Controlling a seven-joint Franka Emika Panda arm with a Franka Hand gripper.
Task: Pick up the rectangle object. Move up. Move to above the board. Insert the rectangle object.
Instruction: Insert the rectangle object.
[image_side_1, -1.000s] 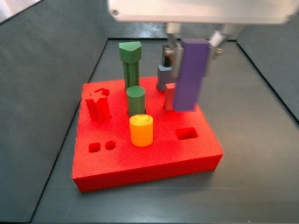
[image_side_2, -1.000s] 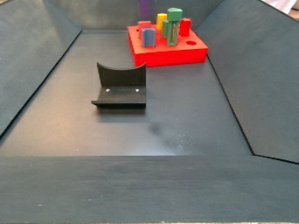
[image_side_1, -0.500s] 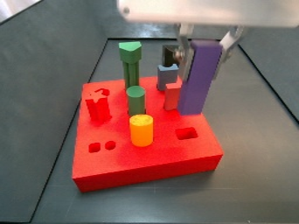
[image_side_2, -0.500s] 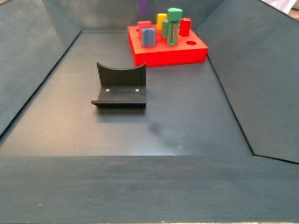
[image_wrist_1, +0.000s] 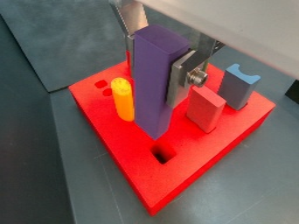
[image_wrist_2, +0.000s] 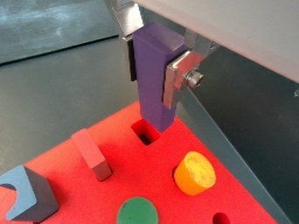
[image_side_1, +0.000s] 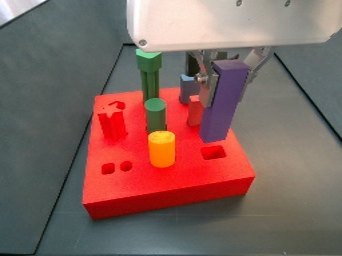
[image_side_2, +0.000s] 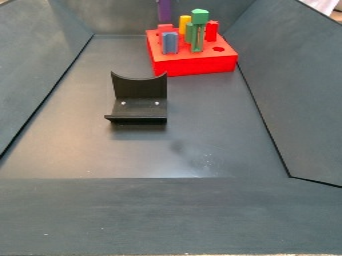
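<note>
My gripper (image_wrist_1: 156, 66) is shut on the purple rectangle object (image_wrist_1: 158, 83), a tall slim bar held upright between the silver fingers (image_wrist_1: 183, 77). The bar hangs over the red board (image_wrist_1: 122, 144), its lower end just above a rectangular hole (image_wrist_2: 143, 133); the hole also shows in a wrist view (image_wrist_1: 162, 156). In a side view the gripper (image_side_1: 225, 62) holds the bar (image_side_1: 223, 100) over the board (image_side_1: 174, 185), behind the hole (image_side_1: 213, 153). In a side view the board (image_side_2: 194, 62) is far off and the bar is only a sliver at the frame's edge.
On the board stand a yellow cylinder (image_side_1: 160, 148), two green posts (image_side_1: 147, 70), a short red block (image_wrist_1: 205, 110) and a blue-grey notched block (image_wrist_1: 240, 86). The dark fixture (image_side_2: 138, 98) stands on the floor, well away from the board. Dark walls ring the floor.
The gripper with the purple bar has shifted toward the board's near side and come a little lower over the rectangular hole. The grip is unchanged.
</note>
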